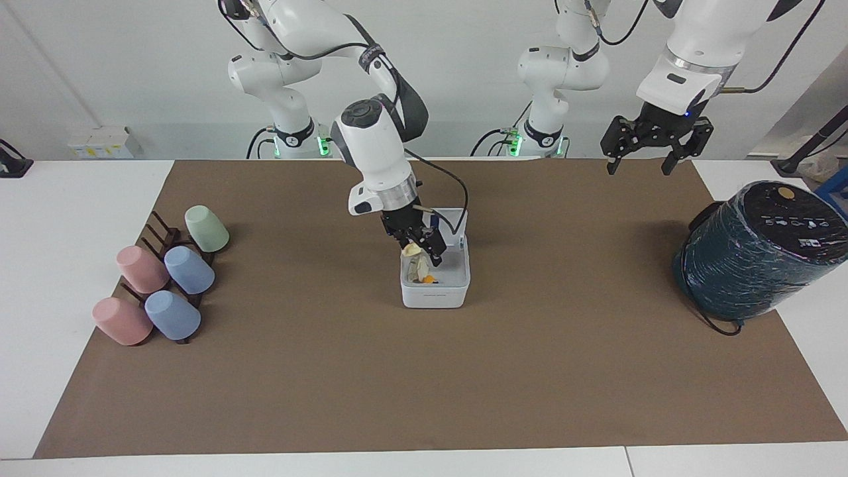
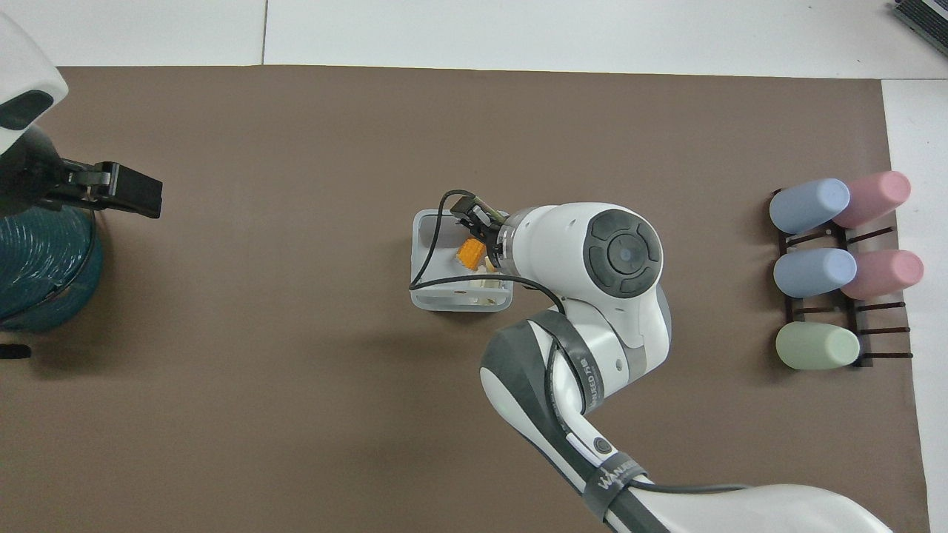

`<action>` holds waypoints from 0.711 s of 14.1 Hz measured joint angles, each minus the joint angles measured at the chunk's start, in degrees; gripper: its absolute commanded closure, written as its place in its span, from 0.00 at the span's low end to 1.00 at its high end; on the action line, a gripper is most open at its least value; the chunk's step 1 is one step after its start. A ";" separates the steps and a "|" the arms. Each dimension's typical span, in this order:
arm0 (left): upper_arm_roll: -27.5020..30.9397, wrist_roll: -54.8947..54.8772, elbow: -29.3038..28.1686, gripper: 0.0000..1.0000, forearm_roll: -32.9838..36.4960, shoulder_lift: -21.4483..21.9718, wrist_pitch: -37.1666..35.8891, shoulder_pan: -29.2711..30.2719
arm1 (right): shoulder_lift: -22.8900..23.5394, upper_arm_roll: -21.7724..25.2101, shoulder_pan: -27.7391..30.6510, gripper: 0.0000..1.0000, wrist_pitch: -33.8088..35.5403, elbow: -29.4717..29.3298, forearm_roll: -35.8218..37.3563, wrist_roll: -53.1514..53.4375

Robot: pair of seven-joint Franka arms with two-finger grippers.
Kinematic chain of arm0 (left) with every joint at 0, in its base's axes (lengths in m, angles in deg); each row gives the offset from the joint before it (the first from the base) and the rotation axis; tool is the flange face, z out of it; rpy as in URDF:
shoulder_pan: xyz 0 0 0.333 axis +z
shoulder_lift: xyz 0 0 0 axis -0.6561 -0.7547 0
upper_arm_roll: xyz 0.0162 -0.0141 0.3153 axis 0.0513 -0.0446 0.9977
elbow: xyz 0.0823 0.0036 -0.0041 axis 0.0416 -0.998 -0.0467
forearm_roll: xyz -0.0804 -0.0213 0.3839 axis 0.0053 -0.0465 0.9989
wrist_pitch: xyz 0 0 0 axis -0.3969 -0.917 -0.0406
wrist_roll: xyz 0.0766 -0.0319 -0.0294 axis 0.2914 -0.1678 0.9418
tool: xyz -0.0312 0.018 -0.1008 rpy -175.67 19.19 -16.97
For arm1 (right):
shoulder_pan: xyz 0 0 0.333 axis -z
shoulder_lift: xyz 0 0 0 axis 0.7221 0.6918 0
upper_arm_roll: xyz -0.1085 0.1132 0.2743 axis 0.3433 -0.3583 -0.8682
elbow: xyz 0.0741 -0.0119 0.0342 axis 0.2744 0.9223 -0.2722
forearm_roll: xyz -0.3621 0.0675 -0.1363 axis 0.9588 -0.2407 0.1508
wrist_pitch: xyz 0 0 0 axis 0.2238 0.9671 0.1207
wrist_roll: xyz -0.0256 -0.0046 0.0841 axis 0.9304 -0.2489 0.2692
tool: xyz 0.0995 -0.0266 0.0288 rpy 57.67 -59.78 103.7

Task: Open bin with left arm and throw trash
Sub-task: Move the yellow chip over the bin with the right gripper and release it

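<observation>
- Right gripper [image 1: 424, 252] is hanging just over the open bin [image 1: 435, 293], tilted in from the right arm's side, with its fingers standing apart and clamping nothing.
- Clock bearings: dial centred on the bin, 12 pointing away from the robots, 3 toward the right arm's end of the table.
- Bin is sitting mid-mat [image 1: 464, 384], with the lid [image 1: 458, 214] standing up at its 6 o'clock edge, so the opening step is looking done.
- Pale yellow peel bit [image 1: 412, 250] is showing right at one fingertip, above the bin's 3 o'clock wall. I'm not seeing whether it is dropping or clinging to the pad.
- Tissue wad [image 1: 419, 268] and orange peel piece [image 1: 429, 279] are lying inside the bin, toward its 3 o'clock side.
- Left gripper [image 1: 639, 142] is waiting with its fingers spread, raised over the mat edge at roughly 8 o'clock, near the teal wrapped cylinder [image 1: 755, 252], which is sitting out at 9.
- Cups on the rack [image 1: 159, 278] are lying at 3 o'clock, well apart from the work.
- Step in hand, as I'm reading it: dropping the last scrap. Two of three are already in.
- Next move is calling for confirmation that the yellow bit is landing inside the walls, then a straight lift clear of the rim and lid. The arm's cable [image 2: 429, 252] is looping across the opening, so I'm flagging a snag risk on the way out.
- If the bit is sticking to the pad, a small shake over the bin is looking safer than withdrawing sideways.
</observation>
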 measured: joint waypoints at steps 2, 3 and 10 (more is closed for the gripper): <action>0.06 0.00 -0.34 0.00 0.00 0.22 0.12 0.00 | -0.03 0.00 0.00 0.00 0.00 0.04 0.01 -0.02; 0.07 0.00 -0.39 0.00 0.00 0.28 0.16 0.00 | -0.03 -0.01 -0.01 0.00 -0.11 0.04 0.02 -0.05; 0.22 0.00 -0.54 0.00 0.00 0.43 0.26 0.04 | -0.36 0.14 0.32 0.00 -1.26 0.39 1.02 -0.48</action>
